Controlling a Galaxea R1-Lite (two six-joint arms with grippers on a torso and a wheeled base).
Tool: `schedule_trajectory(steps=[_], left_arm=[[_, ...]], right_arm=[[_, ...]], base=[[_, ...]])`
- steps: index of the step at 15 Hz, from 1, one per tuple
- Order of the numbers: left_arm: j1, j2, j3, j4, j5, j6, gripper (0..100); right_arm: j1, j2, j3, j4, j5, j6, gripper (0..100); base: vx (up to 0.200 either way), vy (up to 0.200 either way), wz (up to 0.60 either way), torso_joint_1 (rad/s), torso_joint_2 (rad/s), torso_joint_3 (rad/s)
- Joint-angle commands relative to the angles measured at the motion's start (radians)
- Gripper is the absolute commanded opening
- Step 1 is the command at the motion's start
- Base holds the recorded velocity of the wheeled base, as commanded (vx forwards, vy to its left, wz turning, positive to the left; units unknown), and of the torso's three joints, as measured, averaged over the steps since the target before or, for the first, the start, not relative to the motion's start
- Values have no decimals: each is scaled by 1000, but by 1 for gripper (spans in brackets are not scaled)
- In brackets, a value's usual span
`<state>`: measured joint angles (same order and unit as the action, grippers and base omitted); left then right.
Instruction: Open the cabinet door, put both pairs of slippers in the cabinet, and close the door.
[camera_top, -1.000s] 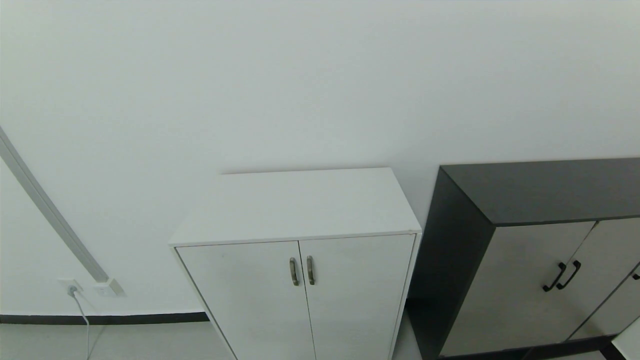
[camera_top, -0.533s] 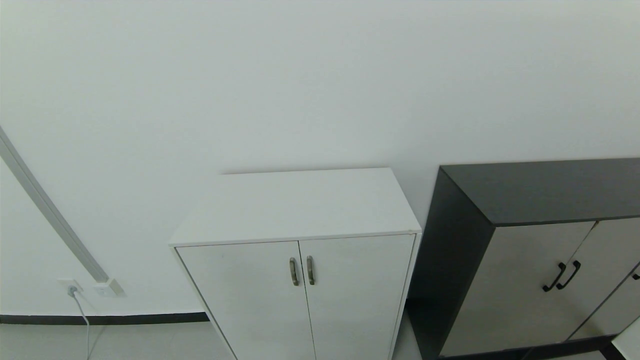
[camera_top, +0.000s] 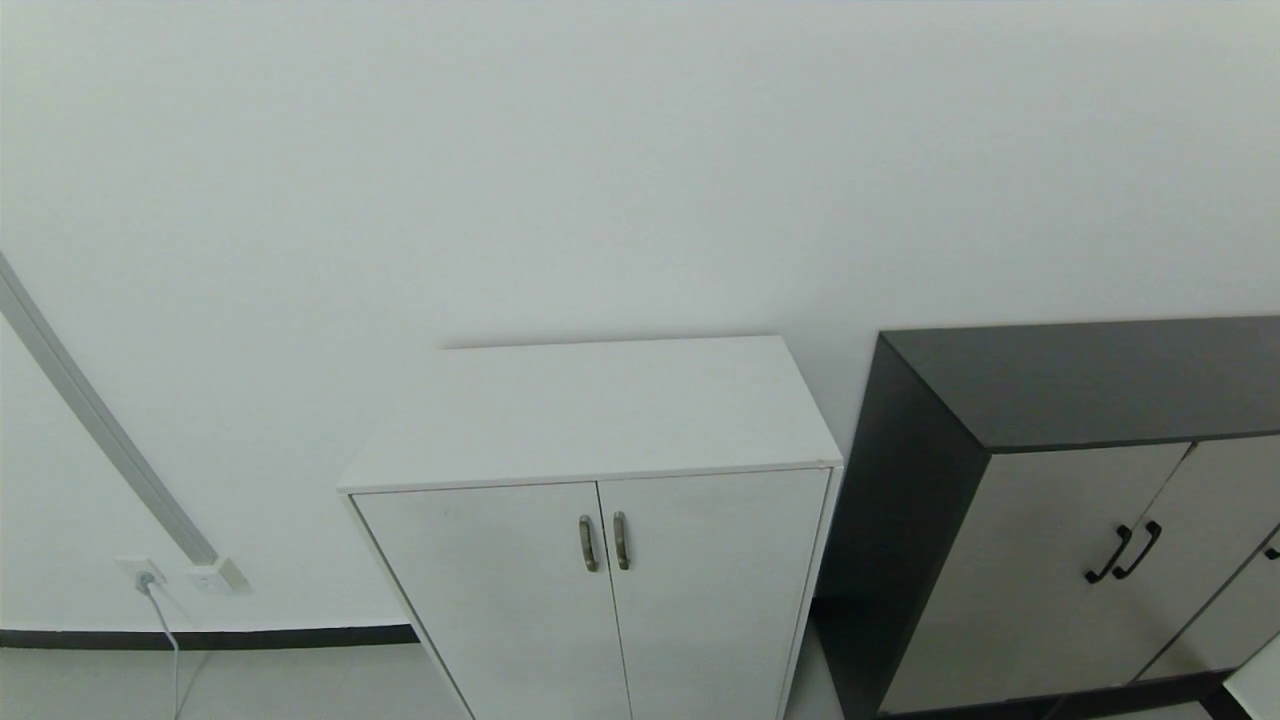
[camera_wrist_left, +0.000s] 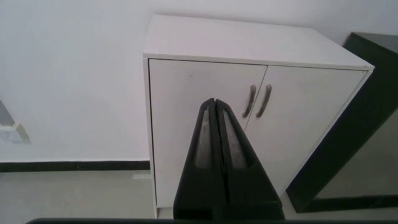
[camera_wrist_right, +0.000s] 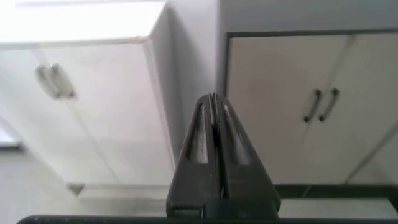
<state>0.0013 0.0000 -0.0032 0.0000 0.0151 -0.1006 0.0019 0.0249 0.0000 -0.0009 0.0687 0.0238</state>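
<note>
A white two-door cabinet (camera_top: 600, 540) stands against the wall, both doors closed, with two metal handles (camera_top: 604, 541) side by side at the middle. My left gripper (camera_wrist_left: 215, 103) is shut with nothing in it, held some way in front of the cabinet's left door (camera_wrist_left: 199, 124); the handles (camera_wrist_left: 257, 101) are close beside its tip. My right gripper (camera_wrist_right: 213, 98) is shut and holds nothing. It hangs before the gap between the white cabinet (camera_wrist_right: 93, 93) and the dark cabinet (camera_wrist_right: 298, 106).
A black cabinet with pale doors and black handles (camera_top: 1060, 520) stands right beside the white one. A wall socket with a plugged cable (camera_top: 145, 578) and a slanted conduit (camera_top: 90, 410) are at the left. Grey floor (camera_wrist_left: 74, 193) lies before the cabinets.
</note>
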Motion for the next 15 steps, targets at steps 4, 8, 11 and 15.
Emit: schedule_trajectory(steps=[4, 8, 11, 15], left_arm=[[0, 0, 0, 0, 0, -2, 0], [0, 2, 0, 0, -1, 6, 0], [0, 2, 0, 0, -1, 6, 0], [0, 2, 0, 0, -1, 6, 0]], right_arm=[[0, -23, 0, -10, -78, 31, 0], [0, -23, 0, -10, -79, 31, 0], [0, -23, 0, -10, -78, 28, 0], [-2, -23, 0, -8, -78, 24, 0]], base=[[0, 0, 0, 0, 0, 0], [0, 0, 0, 0, 0, 0], [0, 0, 0, 0, 0, 0], [0, 0, 0, 0, 0, 0]])
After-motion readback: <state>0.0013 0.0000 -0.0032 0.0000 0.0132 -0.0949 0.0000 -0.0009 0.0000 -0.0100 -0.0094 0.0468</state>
